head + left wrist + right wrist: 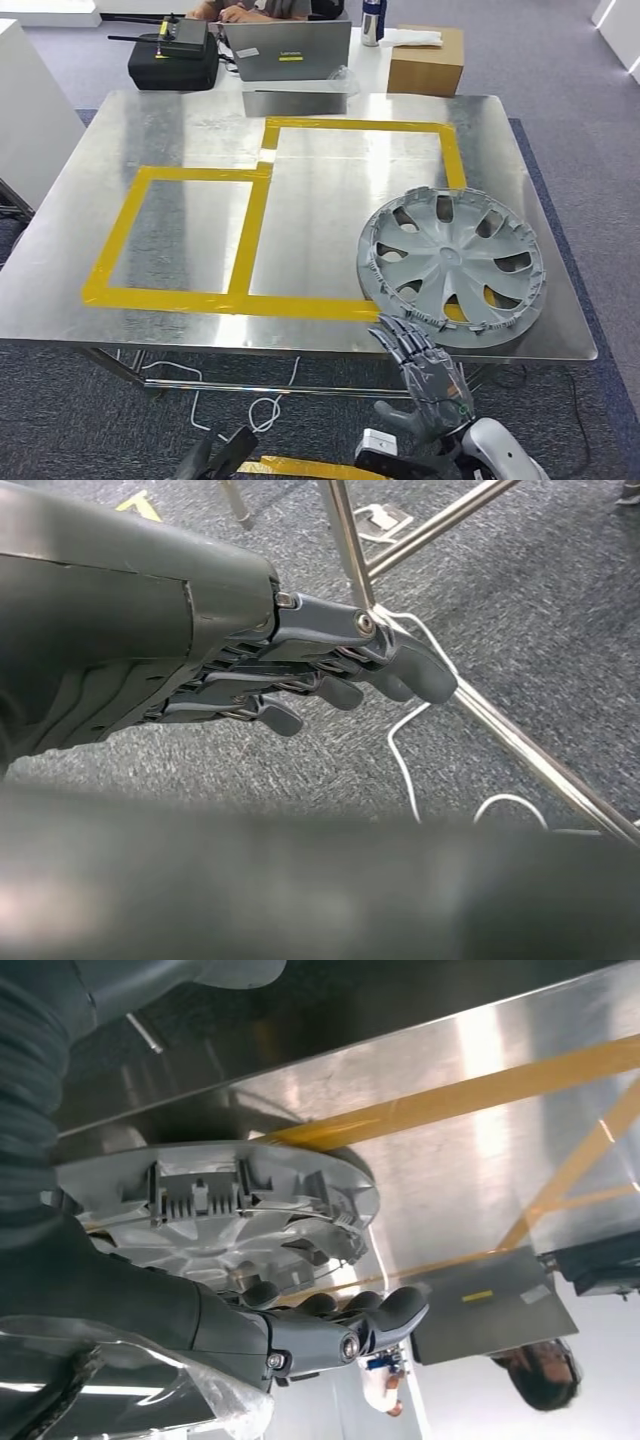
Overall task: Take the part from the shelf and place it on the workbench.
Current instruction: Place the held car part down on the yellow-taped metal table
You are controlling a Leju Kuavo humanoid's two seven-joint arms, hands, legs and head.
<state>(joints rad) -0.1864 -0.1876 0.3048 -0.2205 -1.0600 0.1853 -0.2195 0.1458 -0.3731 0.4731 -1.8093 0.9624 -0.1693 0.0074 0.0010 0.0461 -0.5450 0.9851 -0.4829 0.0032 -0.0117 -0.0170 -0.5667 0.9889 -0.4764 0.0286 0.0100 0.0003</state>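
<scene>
Right hand sits just below the near table edge, palm side down, fingers stretched fwd & close together, tips at the rim of the hubcap, holding nothing. Can't tell from the head view whether tips touch the rim or stop just short. Right wrist view: same hand alongside the hubcap, fingers straight, close against the rim, not wrapped round it.

Left hand hangs low by the floor, fingers extended, lying close side by side, nothing in them. Behind it grey carpet, metal table legs & a white cable. Head view catches just a dark bit of that hand at the bottom edge.

Hubcap: grey, round, so no long axis; lies flat, inner side up w/ clip ribs round the rim, spokes radiating from the hub. It's on the steel workbench, near right corner, straddling the yellow tape outline's near right corner. Wrist view gives what the head cam doesn't: the rim's side profile, clips standing up, rim resting on the metal.

Farther out, past the far edge: a laptop, a black case, a cardboard box, a can. A person's hand by the laptop.
</scene>
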